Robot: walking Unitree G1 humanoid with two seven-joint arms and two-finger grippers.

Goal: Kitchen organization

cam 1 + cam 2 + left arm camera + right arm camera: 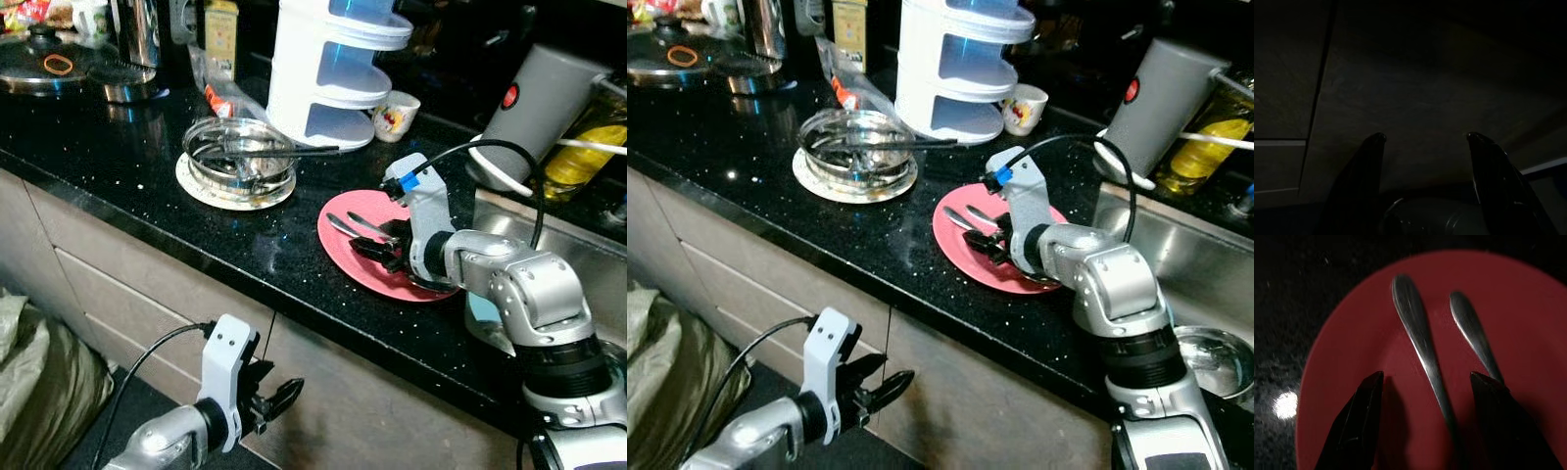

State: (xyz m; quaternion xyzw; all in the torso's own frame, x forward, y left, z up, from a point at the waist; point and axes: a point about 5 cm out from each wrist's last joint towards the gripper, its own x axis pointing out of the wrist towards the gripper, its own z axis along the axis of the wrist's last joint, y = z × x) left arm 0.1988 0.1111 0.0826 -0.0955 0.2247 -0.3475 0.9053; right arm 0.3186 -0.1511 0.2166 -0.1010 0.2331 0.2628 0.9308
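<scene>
Right gripper (1422,421) over red plate (343,257), mid-frame on the counter (118,166), lining up a utensil pick.
Fingers spread, nothing held; one handle lies between them, the other under the right finger. Next, probably: centre on one, lower, pinch. Left gripper (269,397) idle, spread, lower left.

Two spoons (1420,338) lie on a plate (343,257) on the counter (118,157); a bowl (238,157) stands to its left

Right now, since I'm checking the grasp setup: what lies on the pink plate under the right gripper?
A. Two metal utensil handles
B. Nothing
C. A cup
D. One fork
A: the right wrist view shows two metal utensil handles side by side on the pink plate, with the open right gripper just above them.
</scene>
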